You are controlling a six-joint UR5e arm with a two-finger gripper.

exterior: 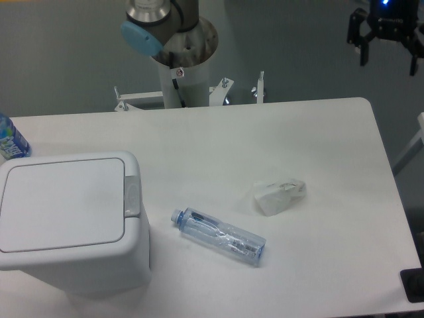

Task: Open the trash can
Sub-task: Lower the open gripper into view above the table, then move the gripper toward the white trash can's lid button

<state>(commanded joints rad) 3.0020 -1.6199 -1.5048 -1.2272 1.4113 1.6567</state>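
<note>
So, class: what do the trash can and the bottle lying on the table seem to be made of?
Trash can: apparently white plastic, smooth matte, with moulded rounded corners and a grey push strip. Bottle: thin clear plastic, bluish; it looks crumpled and see-through.

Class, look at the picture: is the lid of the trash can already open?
No. The trash can has its flat lid lying shut, and the gripper hangs far off at the upper right.

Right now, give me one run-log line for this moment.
large white plastic trash can: lid shut | two-finger gripper: open, far right, high | grey push-button strip: untouched
</note>
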